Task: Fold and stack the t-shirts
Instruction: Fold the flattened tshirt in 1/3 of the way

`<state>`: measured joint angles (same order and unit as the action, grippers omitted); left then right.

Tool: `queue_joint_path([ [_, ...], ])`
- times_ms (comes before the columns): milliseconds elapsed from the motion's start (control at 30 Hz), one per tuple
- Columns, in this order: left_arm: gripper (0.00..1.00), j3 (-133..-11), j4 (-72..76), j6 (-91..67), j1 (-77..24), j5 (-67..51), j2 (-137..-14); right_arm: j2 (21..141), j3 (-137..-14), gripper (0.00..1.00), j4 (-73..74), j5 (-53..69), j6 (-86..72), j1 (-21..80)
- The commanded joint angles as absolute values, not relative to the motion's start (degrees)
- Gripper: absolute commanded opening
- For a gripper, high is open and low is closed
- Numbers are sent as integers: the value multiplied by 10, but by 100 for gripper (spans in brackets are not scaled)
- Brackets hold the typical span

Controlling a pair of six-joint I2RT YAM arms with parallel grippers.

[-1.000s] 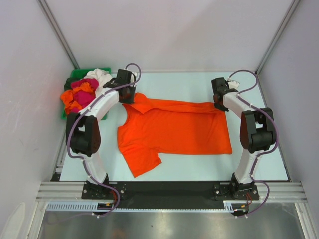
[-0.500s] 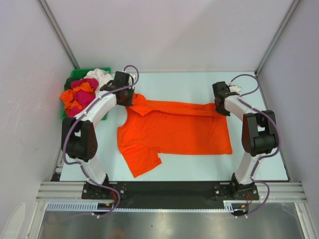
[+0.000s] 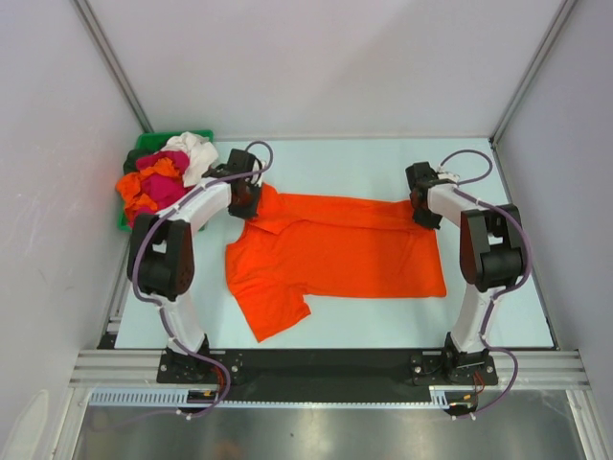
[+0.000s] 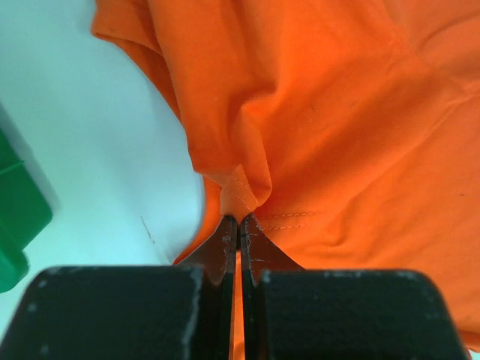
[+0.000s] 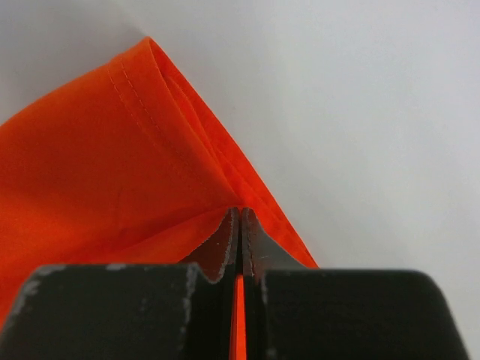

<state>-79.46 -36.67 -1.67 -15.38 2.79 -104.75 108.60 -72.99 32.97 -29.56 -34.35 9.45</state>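
Across the middle of the worktop (image 3: 498, 307) the orange shirt (image 3: 335, 254) lies spread flat, collar end to the left, hem to the right, one sleeve (image 3: 273, 311) jutting toward the near left. The left jaws are shut on a stitched fold of cloth at the far-left shoulder corner, which the left wrist view shows puckering up from the pinch. The right jaws are shut on the far-right hem corner, a doubled seam running between them. Other shirts (image 3: 158, 177), magenta, orange and white, sit heaped in the green bin (image 3: 144, 146) at the far left, just beside the left arm (image 3: 192, 211). The step looks like a lengthwise fold, carrying the far edge over toward the near one. To do it well, both corners should rise together only enough to clear the cloth beneath, with the edge between them held lightly taut so it does not sag or drag a crease along. They should travel in step and set down along the middle of the shirt. The loose sleeve may need tucking in first, or it will stick out of the fold.
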Motion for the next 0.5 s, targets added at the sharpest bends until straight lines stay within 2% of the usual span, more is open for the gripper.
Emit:
queue_joint_path([
  [0,0,-823,-383,-30,-156,28,-1076,1115,-765,0,352,-292,-349,89],
  [367,0,-833,-392,-31,-156,33,-1094,1135,-771,0,361,-279,-350,77],
  [433,8,-834,-391,-32,-156,30,-1090,1122,-766,6,350,-279,-352,79],
  [467,14,-834,-388,-31,-156,29,-1085,1114,-760,16,341,-281,-350,81],
])
